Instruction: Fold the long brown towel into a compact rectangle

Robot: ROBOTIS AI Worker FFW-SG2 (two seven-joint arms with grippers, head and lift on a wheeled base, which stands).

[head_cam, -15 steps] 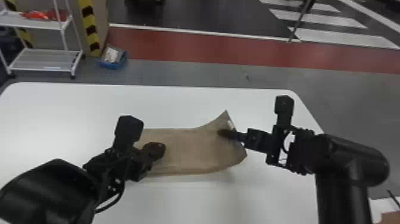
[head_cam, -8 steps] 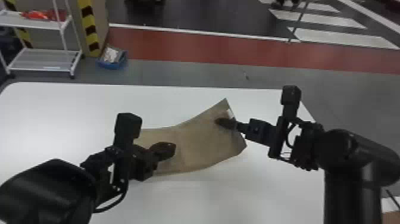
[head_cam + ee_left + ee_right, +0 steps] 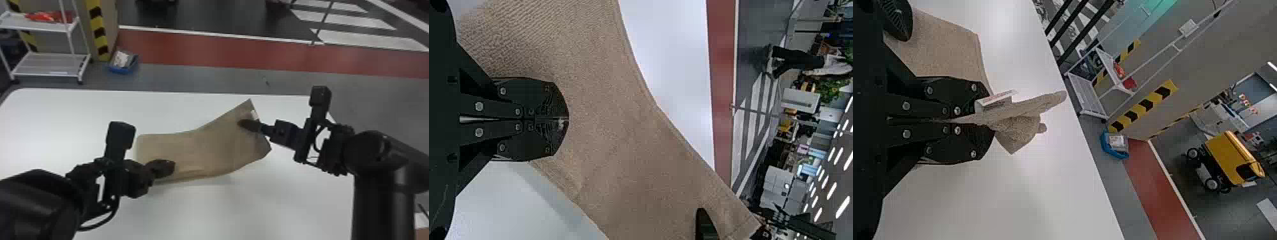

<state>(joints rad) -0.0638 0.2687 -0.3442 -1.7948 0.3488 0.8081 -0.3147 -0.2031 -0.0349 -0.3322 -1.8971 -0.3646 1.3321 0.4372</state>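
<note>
White tbl (image 3: 70, 118), brown towel (image 3: 207, 146) pinched in R tool (image 3: 245, 124), under L tool (image 3: 169, 167)

The brown towel (image 3: 204, 146) is plain and finely textured, with a small white tag (image 3: 254, 115) at one end. It stretches crosswise over the middle of the tabletop (image 3: 191, 110). Its left part lies low on the tabletop, fairly flat. Its right end is pinched and raised above the tabletop, one corner pointing up toward the far edge, so the cloth slopes and bends between the two.
</note>
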